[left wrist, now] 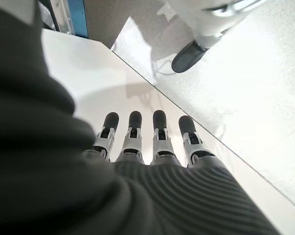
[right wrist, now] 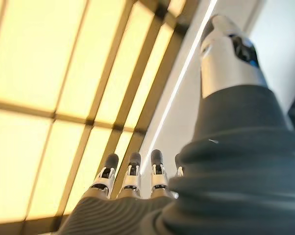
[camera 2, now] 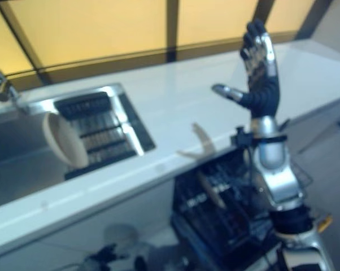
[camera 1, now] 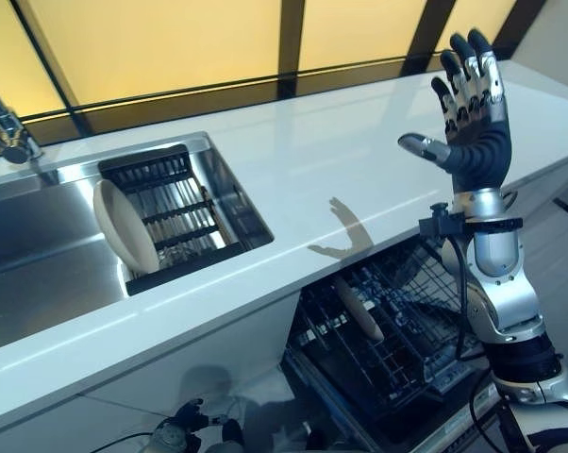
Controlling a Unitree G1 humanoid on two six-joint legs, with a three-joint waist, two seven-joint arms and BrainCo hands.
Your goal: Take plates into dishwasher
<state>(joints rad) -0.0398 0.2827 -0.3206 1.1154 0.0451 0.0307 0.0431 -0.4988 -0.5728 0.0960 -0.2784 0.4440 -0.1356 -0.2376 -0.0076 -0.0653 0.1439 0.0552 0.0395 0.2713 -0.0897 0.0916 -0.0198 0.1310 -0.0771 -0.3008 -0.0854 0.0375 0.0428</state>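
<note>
A beige plate [camera 1: 124, 226] stands on edge in the black drying rack [camera 1: 175, 212] inside the sink [camera 1: 39, 274]. Another beige plate [camera 1: 359, 308] stands in the pulled-out dishwasher rack [camera 1: 397, 340] below the counter. My right hand [camera 1: 468, 104] is raised high above the counter's right part, fingers straight, thumb out, holding nothing; it also shows in the right wrist view [right wrist: 133, 181]. My left hand [camera 1: 178, 434] hangs low in front of the cabinet, fingers straight and empty in the left wrist view [left wrist: 147, 142].
The white counter [camera 1: 341, 160] runs from the sink to the far right, with windows behind it. A faucet [camera 1: 6, 127] stands at the sink's back edge. The open dishwasher sits under the counter's front edge, next to my right arm.
</note>
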